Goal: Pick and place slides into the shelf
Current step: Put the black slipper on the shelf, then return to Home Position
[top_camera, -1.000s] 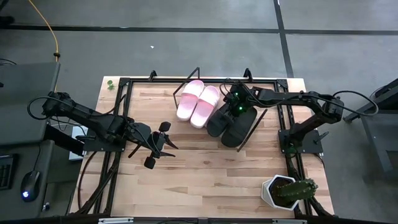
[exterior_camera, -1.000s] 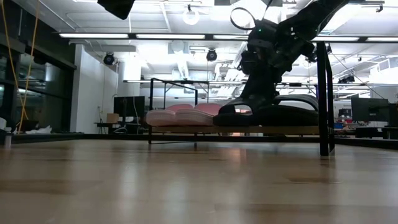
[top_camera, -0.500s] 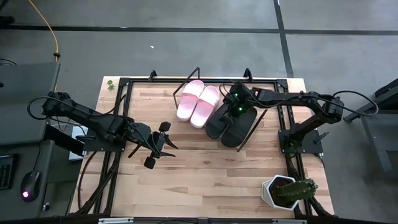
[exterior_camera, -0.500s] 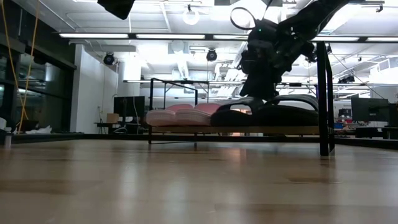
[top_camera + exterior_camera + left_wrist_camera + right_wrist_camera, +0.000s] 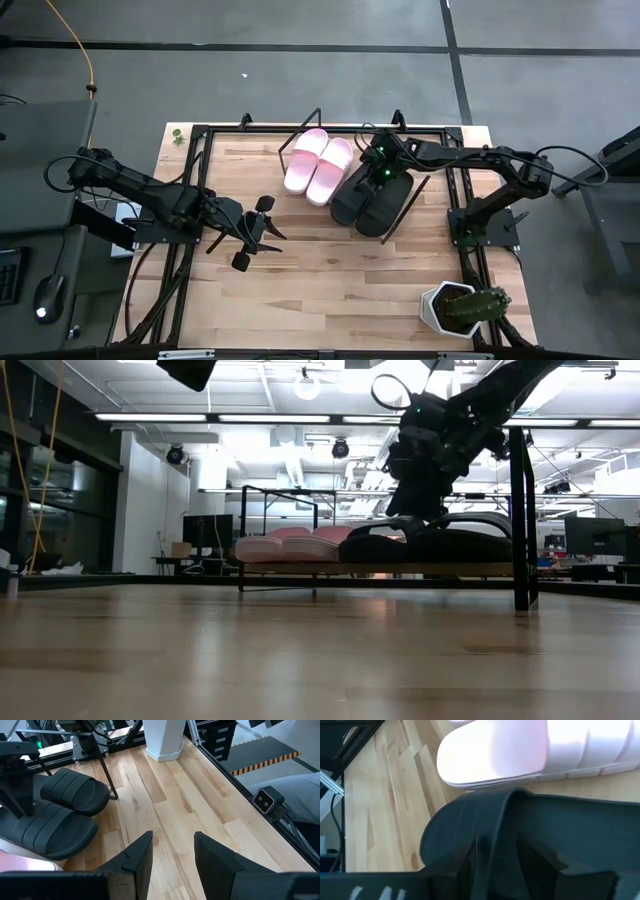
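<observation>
Two pale pink slides lie side by side on the tilted shelf, with two black slides to their right. My right gripper hangs over the left black slide and is part open. That slide lies level beside the pink pair. My left gripper waits open above the bare table, left of the shelf; its wrist view shows both black slides ahead of the spread fingers. My right gripper has let go of the left black slide, its fingers still astride the edge of the strap, coming from above and pointing down. One finger seems to stand on the footbed side and the other on the strap's top. The slide's sole lies on the shelf.
A black metal frame rings the table, with a post on the right in the low view. A white pot with a cactus stands at the near right corner. Bare wood stretches between the shelf and the near edge.
The right gripper has brought the raised near end of the left black slide down, so it now lies level on the shelf and a little closer to the pink pair. The left arm has kept still.
</observation>
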{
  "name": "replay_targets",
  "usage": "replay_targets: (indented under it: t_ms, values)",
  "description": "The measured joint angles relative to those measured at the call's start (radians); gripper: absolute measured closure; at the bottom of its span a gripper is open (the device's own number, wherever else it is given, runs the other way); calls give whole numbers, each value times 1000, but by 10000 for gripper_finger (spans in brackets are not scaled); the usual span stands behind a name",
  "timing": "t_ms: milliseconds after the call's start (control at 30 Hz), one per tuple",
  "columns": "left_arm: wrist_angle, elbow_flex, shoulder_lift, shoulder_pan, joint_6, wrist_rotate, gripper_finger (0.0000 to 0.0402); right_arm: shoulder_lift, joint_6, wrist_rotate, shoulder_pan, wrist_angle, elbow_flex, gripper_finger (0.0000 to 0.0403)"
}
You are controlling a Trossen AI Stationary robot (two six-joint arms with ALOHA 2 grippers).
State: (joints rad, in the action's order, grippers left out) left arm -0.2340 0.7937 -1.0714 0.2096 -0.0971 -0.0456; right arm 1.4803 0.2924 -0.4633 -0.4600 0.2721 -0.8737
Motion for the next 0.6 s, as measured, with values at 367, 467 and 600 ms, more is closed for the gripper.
replay_targets:
  t_ms: [367, 467, 600]
  values:
    - [0, 0, 0, 0, 0, 0, 273, 0, -47, -13, -39, -70, 0, 272]
    - [0, 0, 0, -1, 0, 0, 273, 0, -54, -16, -45, -73, -21, 272]
    - [0, 0, 0, -1, -1, -21, 273, -11, -84, -28, -45, -73, -67, 272]
